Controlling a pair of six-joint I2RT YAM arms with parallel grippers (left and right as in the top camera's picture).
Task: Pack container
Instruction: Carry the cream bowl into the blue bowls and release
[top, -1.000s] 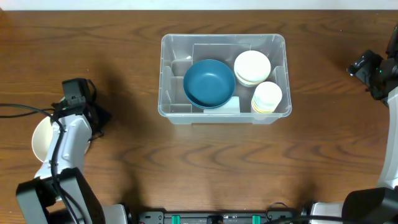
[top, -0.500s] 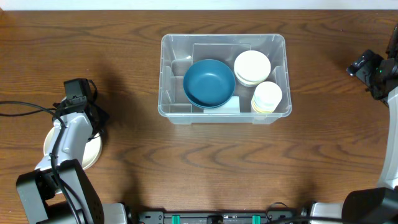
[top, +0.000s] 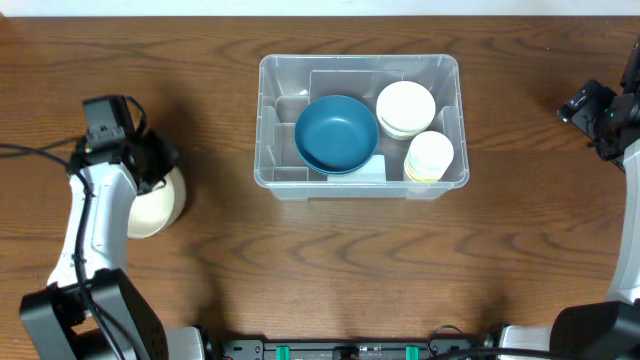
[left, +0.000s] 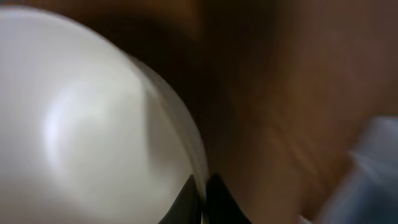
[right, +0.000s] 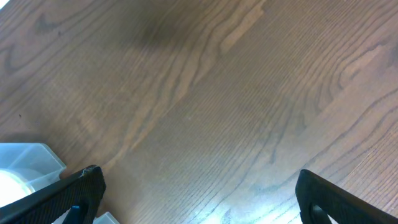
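Note:
The container (top: 266, 120), a large clear tub, stands at the table's centre and holds a blue bowl (top: 337, 132), stacked cream bowls (top: 405, 108) and stacked pale cups (top: 430, 155). To its left, my left gripper (top: 160, 170) is shut on the rim of a cream bowl (top: 150, 205), which hangs tilted below the wrist. In the left wrist view the cream bowl (left: 93, 124) fills the left half of the frame, its rim pinched by the left gripper (left: 204, 190). My right gripper (top: 590, 102) stays at the far right edge, and in its own view the right gripper (right: 202, 190) is open over bare wood.
Brown wooden table (top: 340, 270) all around. A blurred edge of the container (left: 373, 168) shows at the right of the left wrist view. A corner of the container (right: 25, 162) appears at the lower left of the right wrist view.
My left gripper has shut on the cream bowl's rim and carried it right and up the table toward the container. The right arm has not moved.

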